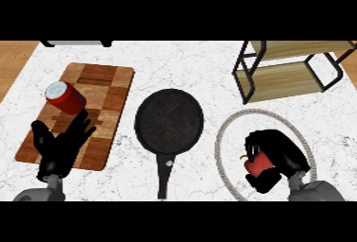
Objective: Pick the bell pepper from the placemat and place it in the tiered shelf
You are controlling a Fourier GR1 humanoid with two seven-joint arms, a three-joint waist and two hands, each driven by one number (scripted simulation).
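I saw the right hand [277, 156] curled around the red bell pepper [259, 164], over the round placemat [233, 124]. The left hand [60, 144] rested open above the cutting board [105, 80]. The tiered shelf [289, 75] stood beyond, on the surface [181, 61].

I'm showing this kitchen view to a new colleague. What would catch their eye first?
Probably the black frying pan lying mid-counter, handle toward the robot. To its right, the right hand curls round a red bell pepper over the round placemat. At left, a red can lies on a wooden cutting board.
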